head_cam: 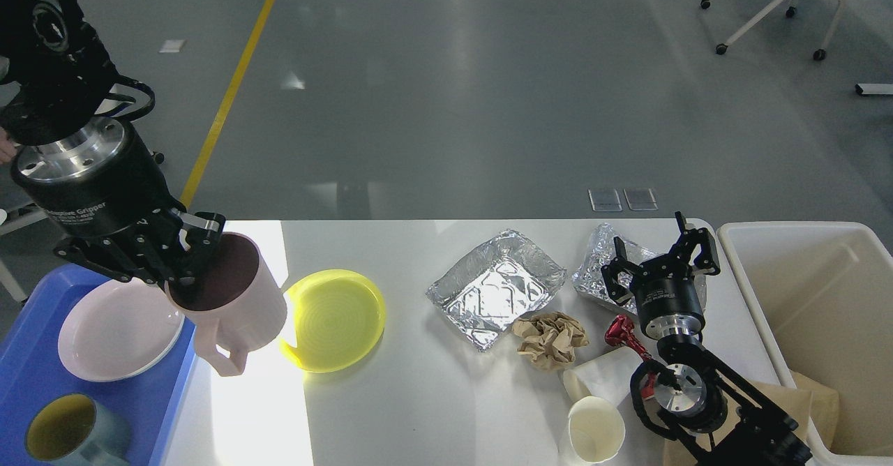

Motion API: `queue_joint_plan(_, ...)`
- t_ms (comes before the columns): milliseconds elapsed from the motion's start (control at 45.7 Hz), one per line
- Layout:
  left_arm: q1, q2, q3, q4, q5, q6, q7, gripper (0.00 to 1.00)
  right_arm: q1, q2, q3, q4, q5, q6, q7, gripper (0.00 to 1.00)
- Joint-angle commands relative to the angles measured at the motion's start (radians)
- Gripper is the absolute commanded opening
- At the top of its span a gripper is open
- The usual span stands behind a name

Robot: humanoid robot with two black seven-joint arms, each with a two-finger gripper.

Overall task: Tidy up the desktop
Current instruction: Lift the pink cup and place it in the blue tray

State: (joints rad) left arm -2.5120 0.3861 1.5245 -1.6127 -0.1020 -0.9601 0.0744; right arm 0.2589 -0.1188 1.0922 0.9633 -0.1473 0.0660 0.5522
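Our left pincer (183, 260) is clamped on the pink mug's (234, 312) rim, lifted beside the blue tray (28, 368) for stowing; our right pincer (659, 260) hangs apart over the counter (418, 396).

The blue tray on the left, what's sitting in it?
In the blue tray lie a white plate and a grey mug with a yellow inside. The left gripper and its pink mug cover the tray's far corner.

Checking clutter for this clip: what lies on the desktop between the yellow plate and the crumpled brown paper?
In the head view, only the nearer corner of the open foil tray intrudes between the yellow plate and crumpled brown paper; the desktop is otherwise bare.
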Motion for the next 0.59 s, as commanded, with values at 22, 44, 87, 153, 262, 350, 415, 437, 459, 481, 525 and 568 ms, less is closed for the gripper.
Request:
queue_joint_plan(22, 0.055, 0.117, 0.069, 0.054, 0.074, 0.000, 0.002, 0.02, 0.000, 0.001, 0.000, 0.000, 0.000, 0.000, 0.000, 1.00)
queue_joint_plan(44, 0.064, 0.135, 0.077, 0.066, 0.088, 0.000, 0.002, 0.02, -0.001, 0.001, 0.000, 0.000, 0.000, 0.000, 0.000, 1.00)
queue_joint_plan(87, 0.088, 0.189, 0.085, 0.099, 0.119, 0.000, 0.002, 0.02, 0.000, 0.001, 0.000, 0.000, 0.000, 0.000, 0.000, 1.00)
queue_joint_plan(153, 0.145, 0.273, 0.086, 0.164, 0.169, 0.000, 0.002, 0.03, 0.000, 0.001, 0.000, 0.000, 0.000, 0.000, 0.000, 1.00)
queue_joint_plan(262, 0.243, 0.382, 0.085, 0.275, 0.257, 0.000, -0.012, 0.03, 0.000, -0.001, 0.000, 0.002, 0.000, 0.000, 0.000, 1.00)
queue_joint_plan(350, 0.332, 0.445, 0.072, 0.365, 0.312, 0.000, -0.016, 0.03, 0.000, 0.001, 0.000, 0.000, 0.000, 0.000, 0.000, 1.00)
queue_joint_plan(415, 0.387, 0.502, 0.065, 0.431, 0.338, 0.000, -0.021, 0.04, 0.000, -0.001, 0.000, 0.000, 0.000, 0.000, 0.000, 1.00)
queue_joint_plan(437, 0.404, 0.523, 0.060, 0.454, 0.347, 0.000, -0.021, 0.04, -0.001, 0.001, 0.000, 0.000, 0.000, 0.000, 0.000, 1.00)
queue_joint_plan(459, 0.423, 0.542, 0.051, 0.480, 0.357, 0.000, -0.021, 0.04, -0.001, 0.001, 0.000, 0.000, 0.000, 0.000, 0.000, 1.00)
queue_joint_plan(481, 0.439, 0.560, 0.043, 0.503, 0.366, 0.000, -0.021, 0.04, 0.000, 0.001, 0.000, 0.000, 0.000, 0.000, 0.000, 1.00)
queue_joint_plan(525, 0.475, 0.591, 0.022, 0.548, 0.387, 0.000, -0.021, 0.05, -0.001, 0.001, 0.000, 0.000, 0.000, 0.000, 0.000, 1.00)
queue_joint_plan(568, 0.518, 0.616, -0.004, 0.586, 0.406, 0.000, -0.021, 0.05, -0.001, 0.001, 0.000, 0.000, 0.000, 0.000, 0.000, 1.00)
